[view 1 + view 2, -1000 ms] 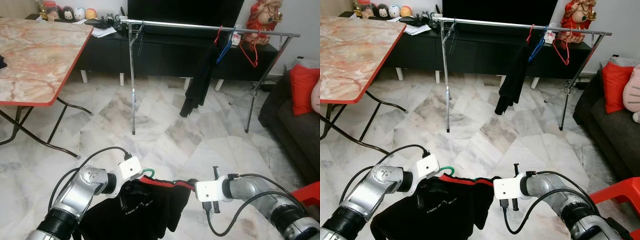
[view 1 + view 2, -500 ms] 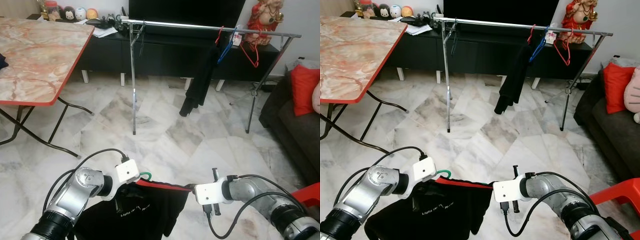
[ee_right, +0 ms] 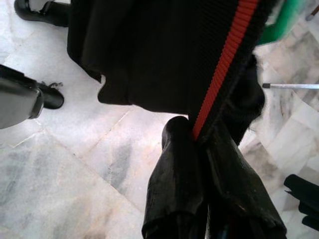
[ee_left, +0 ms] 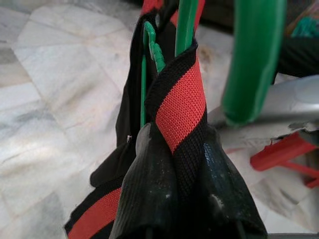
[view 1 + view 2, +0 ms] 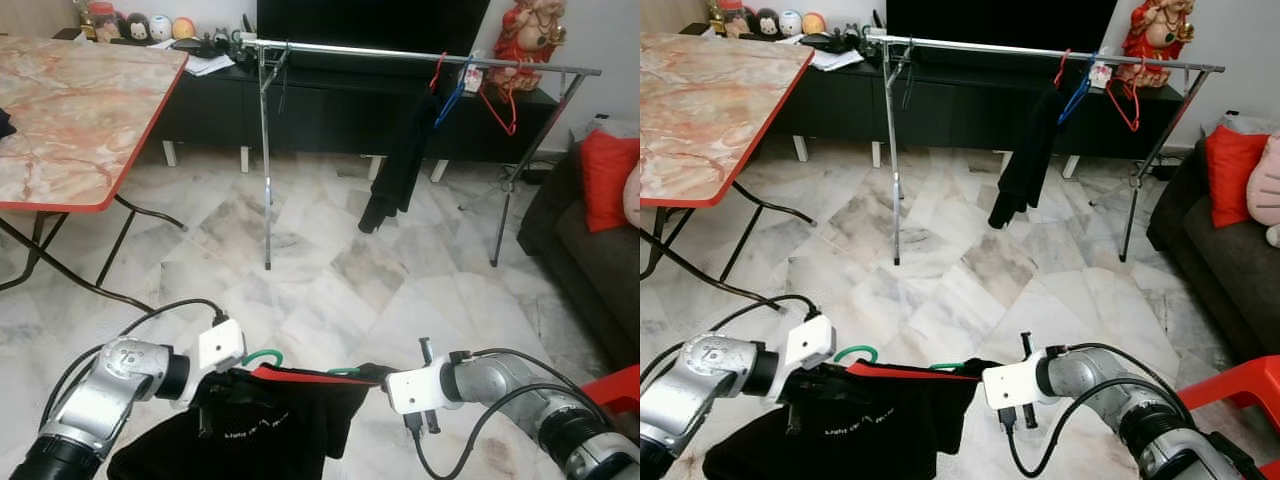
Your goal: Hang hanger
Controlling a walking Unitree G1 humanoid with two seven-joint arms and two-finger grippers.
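Observation:
A green hanger (image 5: 262, 356) carries a black garment (image 5: 250, 430) with a red-trimmed neckline (image 5: 310, 376), held low over the marble floor between both arms. My left gripper (image 4: 174, 144) is shut on the red-and-black neck band, right beside the hanger's green hook (image 4: 251, 59). My right gripper (image 3: 197, 137) is shut on the other end of the red-trimmed edge, with the hanger's green end (image 3: 281, 22) just past it. The silver clothes rail (image 5: 360, 50) stands across the room, well beyond both grippers.
On the rail hang a black garment (image 5: 400, 160) and red and blue hangers (image 5: 455, 90). A marble-topped folding table (image 5: 70, 110) stands at the left. At the right are a dark sofa (image 5: 590, 250) with a red cushion (image 5: 607, 175) and a red stool (image 5: 620, 385).
My left arm has moved left, pulling the neckline out straighter. The right gripper has hardly moved.

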